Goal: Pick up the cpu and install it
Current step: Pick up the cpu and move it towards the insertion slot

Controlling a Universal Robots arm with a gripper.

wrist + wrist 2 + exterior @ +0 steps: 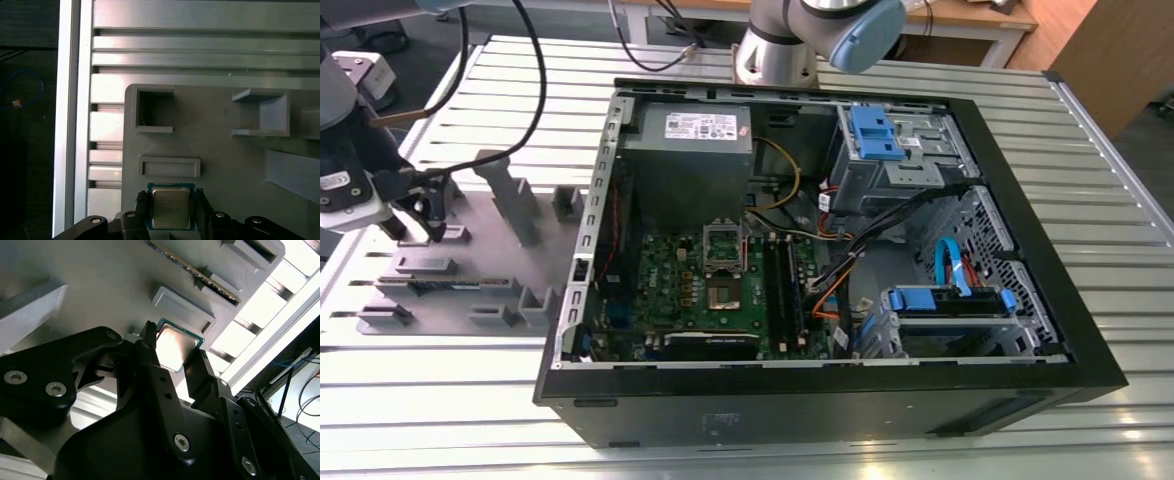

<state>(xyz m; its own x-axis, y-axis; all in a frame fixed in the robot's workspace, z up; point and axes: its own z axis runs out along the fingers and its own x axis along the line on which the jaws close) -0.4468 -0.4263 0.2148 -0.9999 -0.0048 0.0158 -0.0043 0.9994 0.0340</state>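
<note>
The gripper (420, 225) hangs low over the tray (480, 250), at the exterior view's left. Its fingers (159, 375) are closed on the cpu, one at each side of it.

Exterior cam: off the arm, high, tilted down over the whole table (440, 400). The case (787, 410) is mid-frame, with the fixture plate (467, 265) and gripper (427, 228) at the exterior view's left. First wrist view: close, square-on down at the plate. Second wrist view: closer still, oblique, looking along the gripper body at the plate. Both wrist views share the cpu (171, 207) (174, 346) and the plate around it. Exterior sees that same spot from far off.
</note>
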